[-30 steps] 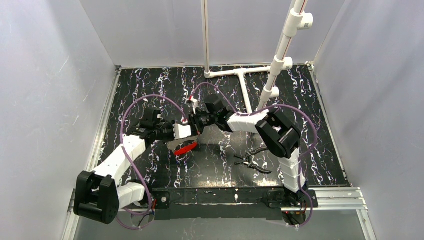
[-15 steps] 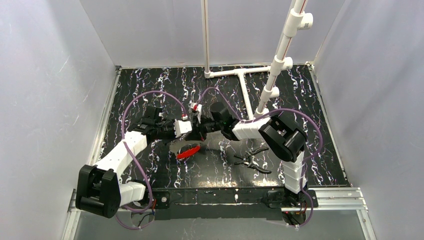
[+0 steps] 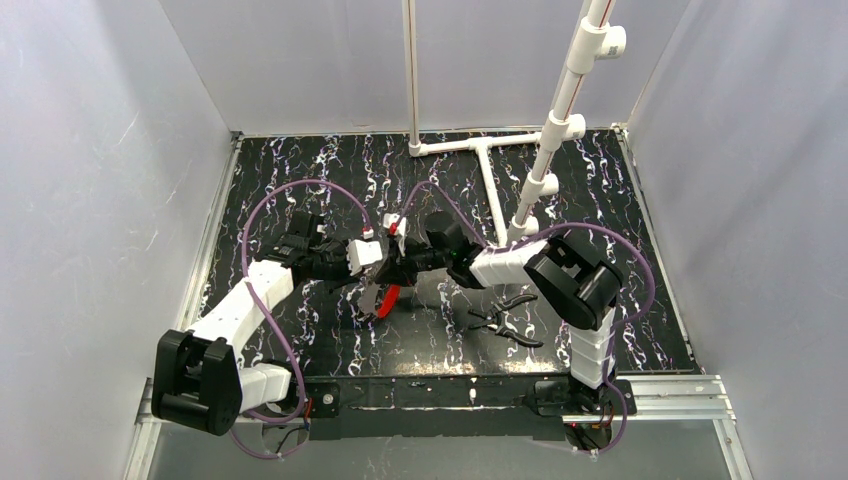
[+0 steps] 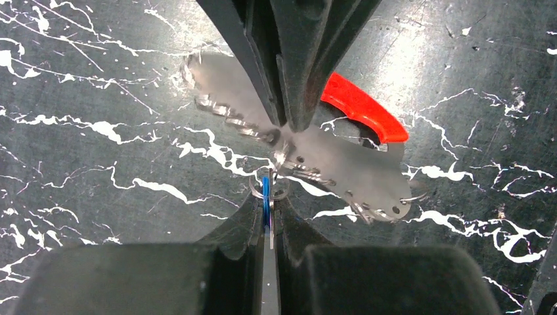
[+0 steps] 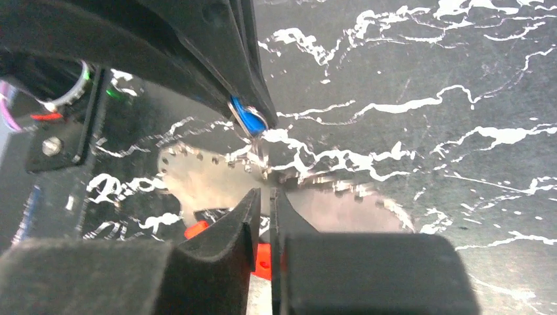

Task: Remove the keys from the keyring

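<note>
Top: left gripper (image 3: 381,268) and right gripper (image 3: 396,266) meet tip to tip just behind keyring (image 3: 389,296); pliers (image 3: 505,318) lie well right of it

Left wrist: left fingers pinch blue-headed key (image 4: 265,193); right fingers are slightly open and empty above keyring

Right wrist: only left pinch shows, keyring just under keys
</note>
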